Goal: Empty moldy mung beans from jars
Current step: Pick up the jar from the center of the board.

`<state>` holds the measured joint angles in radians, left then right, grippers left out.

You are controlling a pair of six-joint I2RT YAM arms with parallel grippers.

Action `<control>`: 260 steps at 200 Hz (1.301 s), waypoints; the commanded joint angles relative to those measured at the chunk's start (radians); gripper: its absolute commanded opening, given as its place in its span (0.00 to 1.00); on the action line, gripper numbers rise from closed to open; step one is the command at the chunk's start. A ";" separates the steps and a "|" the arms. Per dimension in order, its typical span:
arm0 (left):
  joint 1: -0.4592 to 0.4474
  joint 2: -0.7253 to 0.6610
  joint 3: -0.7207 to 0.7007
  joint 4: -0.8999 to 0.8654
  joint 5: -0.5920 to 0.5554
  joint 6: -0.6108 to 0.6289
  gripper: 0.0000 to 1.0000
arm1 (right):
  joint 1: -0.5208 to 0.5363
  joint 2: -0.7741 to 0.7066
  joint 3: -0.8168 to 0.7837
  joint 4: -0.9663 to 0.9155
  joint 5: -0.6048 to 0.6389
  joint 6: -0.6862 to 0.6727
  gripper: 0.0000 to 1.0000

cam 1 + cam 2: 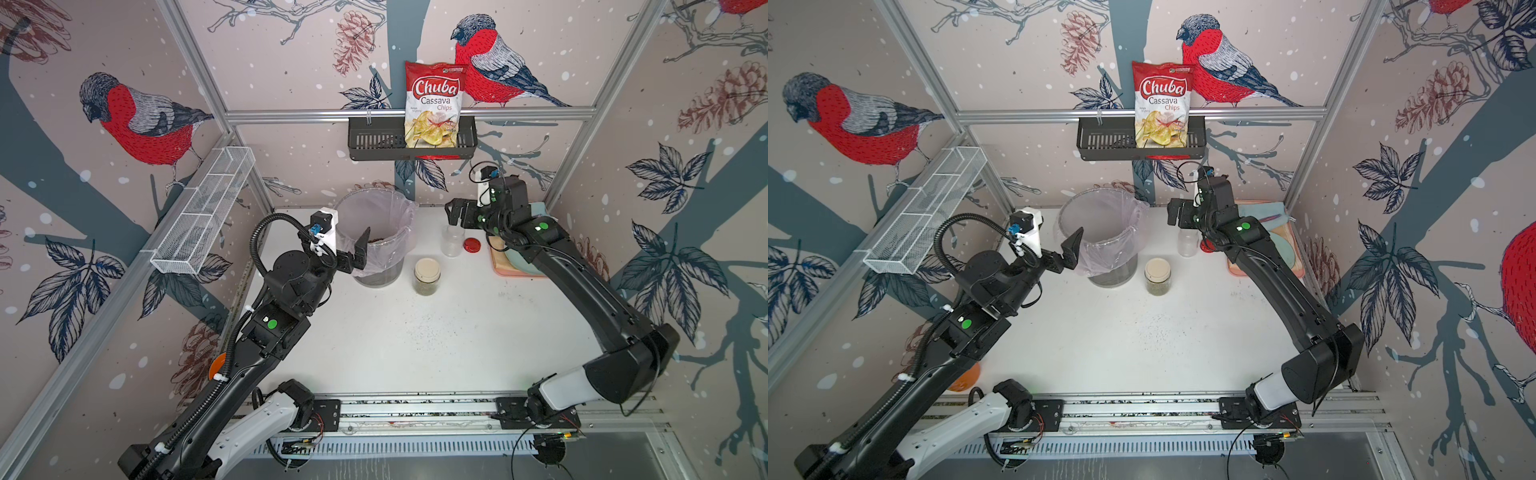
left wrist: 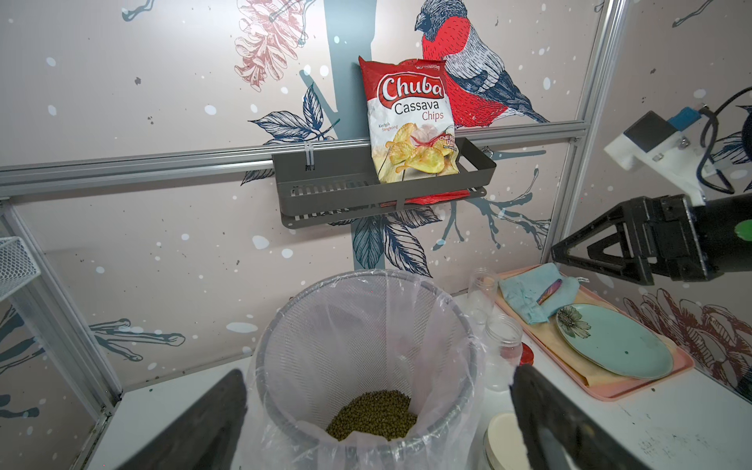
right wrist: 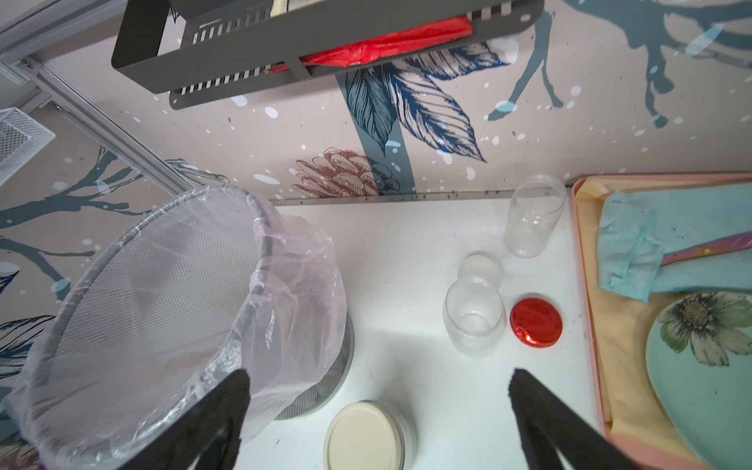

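White speckled tabletop (image 1: 415, 340) stretches open behind my pincers. My left pincer (image 1: 360, 251), spread wide, hovers at the rim of the grey lined mesh bin (image 1: 382, 274) holding olive mung beans (image 2: 372, 415). My right pincer (image 1: 451, 214), also spread, hangs raised near an empty clear jar (image 1: 452, 241). Between them, slightly behind, stands a beige-lidded jar (image 1: 427, 277) of beans.

Bright, even light; soft shadow on the tabletop (image 3: 407, 244) beside the bin (image 3: 134, 260); a glint on the red lid (image 3: 536, 321) near the empty clear jar; wide-angle bowing toward the edges
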<state>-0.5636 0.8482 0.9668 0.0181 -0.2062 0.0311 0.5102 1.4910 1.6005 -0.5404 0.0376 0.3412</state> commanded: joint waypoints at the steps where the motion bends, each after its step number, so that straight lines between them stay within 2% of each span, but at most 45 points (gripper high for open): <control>1: 0.001 -0.012 -0.024 0.045 -0.008 -0.023 0.99 | 0.004 -0.009 0.013 -0.100 -0.073 0.016 0.99; 59: 0.001 0.023 -0.018 0.008 -0.041 -0.043 0.99 | 0.045 0.054 0.027 -0.225 -0.059 0.023 0.99; 149: 0.001 -0.009 -0.064 0.046 -0.072 -0.019 0.99 | 0.143 0.192 0.056 -0.369 -0.070 -0.005 1.00; 167: 0.001 -0.006 -0.072 0.045 -0.071 -0.012 0.99 | 0.161 0.240 0.059 -0.410 -0.025 -0.010 1.00; 208: 0.001 -0.005 -0.076 0.043 -0.077 -0.010 0.99 | 0.175 0.289 0.034 -0.386 0.009 -0.010 1.00; 260: 0.001 0.004 -0.079 0.045 -0.080 -0.003 0.99 | 0.175 0.350 0.041 -0.351 -0.015 -0.013 1.00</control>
<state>-0.5636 0.8497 0.8886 0.0177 -0.2729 0.0265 0.6838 1.8248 1.6363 -0.9123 0.0219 0.3382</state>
